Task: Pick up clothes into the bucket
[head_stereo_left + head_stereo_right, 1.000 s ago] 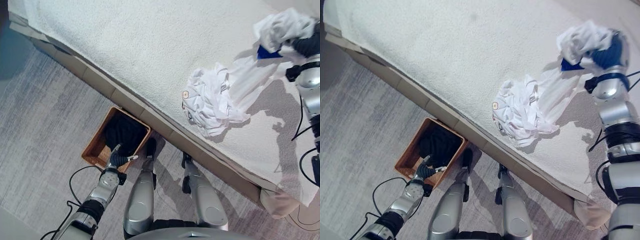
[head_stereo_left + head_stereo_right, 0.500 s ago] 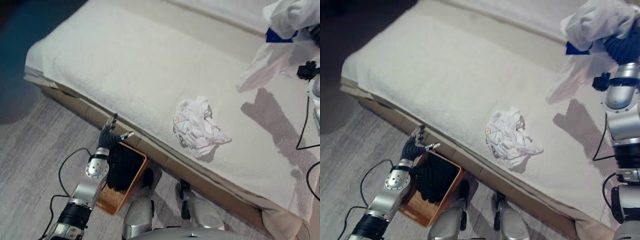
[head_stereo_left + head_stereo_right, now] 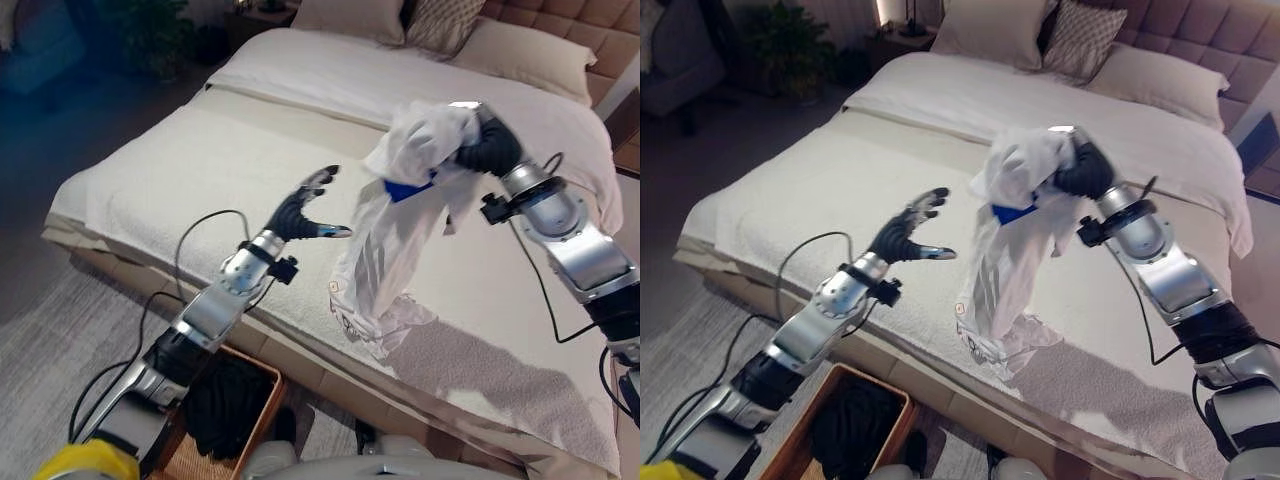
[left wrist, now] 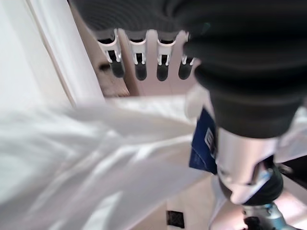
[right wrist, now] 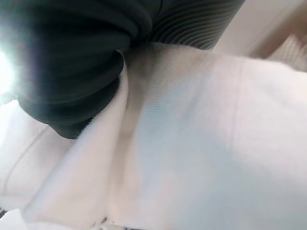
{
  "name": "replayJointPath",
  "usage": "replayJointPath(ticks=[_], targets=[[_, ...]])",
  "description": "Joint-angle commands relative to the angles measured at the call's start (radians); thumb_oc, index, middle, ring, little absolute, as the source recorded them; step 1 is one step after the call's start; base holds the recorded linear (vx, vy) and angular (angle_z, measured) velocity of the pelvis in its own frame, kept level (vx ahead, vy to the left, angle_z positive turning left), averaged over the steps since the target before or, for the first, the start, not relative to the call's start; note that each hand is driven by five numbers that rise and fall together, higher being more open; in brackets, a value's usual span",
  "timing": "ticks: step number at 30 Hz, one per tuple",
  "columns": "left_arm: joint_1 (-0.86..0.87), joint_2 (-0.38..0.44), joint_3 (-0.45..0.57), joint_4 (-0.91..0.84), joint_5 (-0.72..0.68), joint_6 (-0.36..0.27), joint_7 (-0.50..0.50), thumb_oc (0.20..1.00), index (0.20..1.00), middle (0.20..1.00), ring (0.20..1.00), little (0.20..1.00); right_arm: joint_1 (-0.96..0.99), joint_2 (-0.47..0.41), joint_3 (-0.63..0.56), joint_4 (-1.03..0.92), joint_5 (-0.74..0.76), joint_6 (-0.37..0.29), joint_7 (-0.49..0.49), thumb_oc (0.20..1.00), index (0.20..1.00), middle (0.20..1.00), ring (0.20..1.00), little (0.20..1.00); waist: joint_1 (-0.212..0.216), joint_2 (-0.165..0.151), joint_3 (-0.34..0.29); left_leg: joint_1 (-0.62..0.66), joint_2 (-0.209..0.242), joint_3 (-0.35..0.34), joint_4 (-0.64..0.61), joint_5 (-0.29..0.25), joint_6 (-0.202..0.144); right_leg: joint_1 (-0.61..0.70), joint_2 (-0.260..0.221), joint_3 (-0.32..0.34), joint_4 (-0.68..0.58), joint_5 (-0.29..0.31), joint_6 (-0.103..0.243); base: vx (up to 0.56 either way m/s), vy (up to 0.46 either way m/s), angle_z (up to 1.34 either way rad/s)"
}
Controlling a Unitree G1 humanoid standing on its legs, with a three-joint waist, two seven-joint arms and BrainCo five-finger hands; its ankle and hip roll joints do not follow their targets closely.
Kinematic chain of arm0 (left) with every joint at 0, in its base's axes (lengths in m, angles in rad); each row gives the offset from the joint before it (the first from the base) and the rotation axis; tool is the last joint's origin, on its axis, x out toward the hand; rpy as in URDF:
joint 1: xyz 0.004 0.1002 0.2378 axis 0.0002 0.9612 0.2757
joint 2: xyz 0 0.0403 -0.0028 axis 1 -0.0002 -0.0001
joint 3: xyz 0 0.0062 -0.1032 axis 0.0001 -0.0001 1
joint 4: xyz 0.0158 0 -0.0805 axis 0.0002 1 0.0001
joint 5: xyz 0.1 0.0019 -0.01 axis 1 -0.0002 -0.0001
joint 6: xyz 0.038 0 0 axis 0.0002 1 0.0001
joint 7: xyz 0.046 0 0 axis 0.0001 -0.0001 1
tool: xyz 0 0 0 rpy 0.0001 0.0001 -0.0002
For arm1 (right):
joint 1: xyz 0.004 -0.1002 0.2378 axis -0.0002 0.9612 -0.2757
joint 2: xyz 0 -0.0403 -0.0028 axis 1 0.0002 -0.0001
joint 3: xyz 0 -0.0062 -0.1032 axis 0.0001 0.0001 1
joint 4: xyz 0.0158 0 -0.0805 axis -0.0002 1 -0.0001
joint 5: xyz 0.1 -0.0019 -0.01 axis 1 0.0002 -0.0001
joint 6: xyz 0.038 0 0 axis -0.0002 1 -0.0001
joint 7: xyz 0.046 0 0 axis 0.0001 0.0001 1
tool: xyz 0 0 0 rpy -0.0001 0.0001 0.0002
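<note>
- White garment [image 3: 385, 250]: hangs in the air at frame centre in the left eye view, bunched at the top, a long drape falling down to the bed [image 3: 200, 160]. Another white garment lies crumpled on the cover, near the bed's front edge. A blue patch [image 3: 400, 190] shows just under the bunched top.
- Right hand [image 3: 487, 145]: upper centre-right of the left eye view, closed round the top of the garment, cloth wrapped over the fingers. In its own wrist view white cloth presses right against the dark cover.
- Left hand [image 3: 300, 210]: centre-left of the left eye view, raised above the bed, fingers straight and spread, thumb out, holding nothing. It points toward the hanging garment, just beside it, apart from it. In the left wrist view its fingertips [image 4: 139, 72] stand in a row with the white cloth past them.
- Bucket [image 3: 800, 440]: a brown woven basket on the floor at the lower left of the right eye view, below the bed's front edge. Dark clothing [image 3: 845, 430] lies inside it.
- Pillows [image 3: 1040, 30]: at the head of the bed, top of frame, against a padded headboard [image 3: 1180, 30].
- Grey carpet [image 3: 60, 320]: lower left of the left eye view.
</note>
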Motion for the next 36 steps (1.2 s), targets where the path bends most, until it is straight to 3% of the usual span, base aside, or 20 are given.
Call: replayJointPath(ticks=[1,9,17,18,21,22,23,30,36], targets=[[-0.028,-0.069,-0.061,0.116,-0.135,-0.01,-0.011,1.0,1.0,1.0,1.0,1.0,-0.117,0.037,0.019,-0.04,0.088,-0.042,0.016,0.2,0.2,0.2,0.2,0.2,0.013,-0.041,-0.075,0.033,-0.034,0.024,0.0,-0.074,0.027,0.016,-0.027,-0.014,0.003,-0.01,0.045,0.01,-0.002,-0.04],[-0.019,-0.177,-0.256,0.136,-0.391,0.055,-0.058,1.0,1.0,1.0,1.0,1.0,-0.157,0.038,0.155,-0.165,0.223,-0.048,0.083,0.2,0.2,0.2,0.2,0.2,0.004,-0.035,-0.084,0.037,-0.035,0.017,0.0,-0.072,0.029,0.021,-0.031,-0.02,0.003,-0.006,0.046,0.0,0.0,-0.02],[-0.056,-0.171,-0.384,0.071,-0.604,0.095,-0.072,1.0,1.0,1.0,1.0,1.0,-0.155,0.055,0.223,-0.203,0.353,-0.052,0.109,0.2,0.2,0.2,0.2,0.2,0.001,-0.032,-0.085,0.037,-0.04,0.007,0.0,-0.07,0.03,0.027,-0.036,-0.03,0.005,-0.005,0.049,0.0,0.0,0.01],[-0.056,-0.165,-0.39,0.062,-0.64,0.099,-0.076,0.2,0.2,0.2,0.2,0.2,-0.146,0.06,0.226,-0.208,0.37,-0.052,0.111,0.2,0.2,0.2,0.2,0.2,0.001,-0.032,-0.086,0.038,-0.041,0.005,0.0,-0.071,0.029,0.028,-0.037,-0.031,0.005,-0.006,0.05,0.0,0.002,0.06],[-0.038,-0.147,-0.403,0.048,-0.709,0.111,-0.097,0.2,0.2,0.2,0.2,0.2,-0.139,0.073,0.24,-0.198,0.385,-0.055,0.113,0.2,0.2,0.2,0.2,0.2,0.002,-0.032,-0.086,0.04,-0.041,0.003,0.0,-0.072,0.03,0.029,-0.039,-0.031,0.006,-0.005,0.051,0.0,0.005,0.06],[-0.031,-0.133,-0.403,0.037,-0.719,0.115,-0.109,0.2,0.2,0.2,0.2,0.2,-0.13,0.073,0.239,-0.193,0.381,-0.056,0.108,0.529,0.529,0.529,0.529,0.529,0.002,-0.03,-0.087,0.041,-0.042,0.003,0.0,-0.073,0.03,0.03,-0.04,-0.031,0.006,-0.005,0.051,0.0,0.011,0.05],[-0.012,-0.105,-0.395,0.021,-0.732,0.112,-0.122,0.2,0.2,0.2,0.2,0.2,-0.111,0.071,0.224,-0.179,0.365,-0.055,0.103,1.0,1.0,1.0,1.0,1.0,0.005,-0.03,-0.087,0.043,-0.042,0.002,0.0,-0.074,0.031,0.03,-0.042,-0.032,0.005,-0.005,0.051,0.0,0.0,0.0],[0.117,0.028,-0.291,-0.068,-0.678,0.093,-0.157,0.2,0.2,0.2,0.2,0.2,0.021,0.044,0.099,-0.157,0.273,-0.058,0.077,1.0,1.0,1.0,1.0,1.0,0.023,-0.03,-0.081,0.043,-0.042,-0.005,0.0,-0.074,0.032,0.035,-0.043,-0.04,0.006,-0.007,0.051,0.0,0.0,0.01],[0.47,0.144,0.028,-0.088,-0.428,0.059,-0.19,0.2,0.2,0.2,0.2,0.2,0.302,0.089,-0.158,-0.113,0.165,-0.052,0.065,1.0,1.0,1.0,1.0,1.0,0.061,-0.033,-0.063,0.041,-0.045,-0.014,0.001,-0.075,0.038,0.033,-0.044,-0.049,0.005,-0.008,0.05,0.0,0.0,0.03]])
